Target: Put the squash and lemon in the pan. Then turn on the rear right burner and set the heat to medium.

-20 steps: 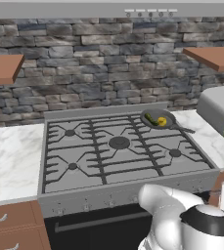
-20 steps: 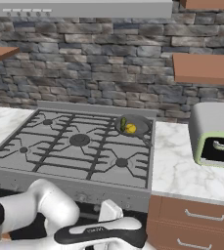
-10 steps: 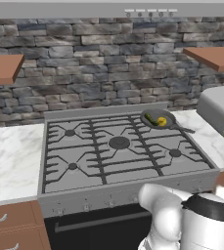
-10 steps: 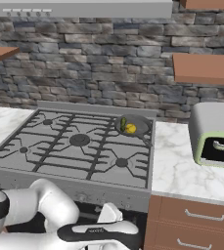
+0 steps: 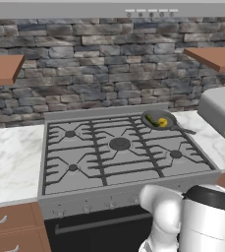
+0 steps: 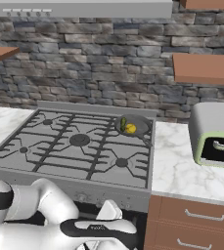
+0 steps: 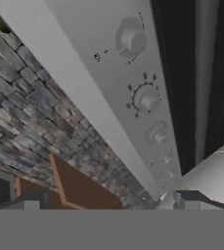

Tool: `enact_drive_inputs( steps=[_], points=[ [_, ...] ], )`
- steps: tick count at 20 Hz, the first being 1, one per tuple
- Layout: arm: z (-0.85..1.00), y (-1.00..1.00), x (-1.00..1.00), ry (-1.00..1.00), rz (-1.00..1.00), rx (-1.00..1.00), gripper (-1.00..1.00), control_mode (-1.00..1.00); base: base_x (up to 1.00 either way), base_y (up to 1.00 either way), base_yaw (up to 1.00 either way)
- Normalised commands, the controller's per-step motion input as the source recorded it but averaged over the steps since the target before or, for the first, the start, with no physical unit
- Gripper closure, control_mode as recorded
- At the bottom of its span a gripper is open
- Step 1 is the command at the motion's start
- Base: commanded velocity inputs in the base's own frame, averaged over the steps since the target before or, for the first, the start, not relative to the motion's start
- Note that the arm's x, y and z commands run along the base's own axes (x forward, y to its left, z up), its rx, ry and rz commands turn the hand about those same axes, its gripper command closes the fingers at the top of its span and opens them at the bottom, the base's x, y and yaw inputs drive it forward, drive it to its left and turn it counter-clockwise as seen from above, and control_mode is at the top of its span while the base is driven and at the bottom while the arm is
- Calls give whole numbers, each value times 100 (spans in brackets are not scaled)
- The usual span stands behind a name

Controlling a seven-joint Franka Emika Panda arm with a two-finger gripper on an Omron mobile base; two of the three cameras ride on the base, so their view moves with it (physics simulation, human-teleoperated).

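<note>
The tool (image 7: pixel 108 197) was wide open and held nothing, down low by the stove's knobs (image 7: pixel 146 99). Far back on the stove, the pan (image 5: pixel 159 120) held the lemon (image 5: pixel 162 122) and the squash (image 5: pixel 152 119).

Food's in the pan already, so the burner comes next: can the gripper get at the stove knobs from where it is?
Probably yes: the knobs on the stove's front panel lie ahead of the open jaws, with nothing between.

No text can be read. Small dark marks beside the stove knobs (image 7: pixel 131 39) on the control panel (image 7: pixel 84 73) are too blurred to decipher.
</note>
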Motion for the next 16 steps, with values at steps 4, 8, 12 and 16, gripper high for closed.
enact_drive_inputs(
  steps=[4,8,12,16],
  points=[
    [-1,5,40,0,0,0,-100,-100,0,0,0],
    [-13,0,29,0,0,0,-100,-100,0,0,0],
    [-16,0,26,1,0,6,-100,-100,0,0,0],
    [-22,0,7,5,-3,14,-100,-100,0,0,0]
  ],
)
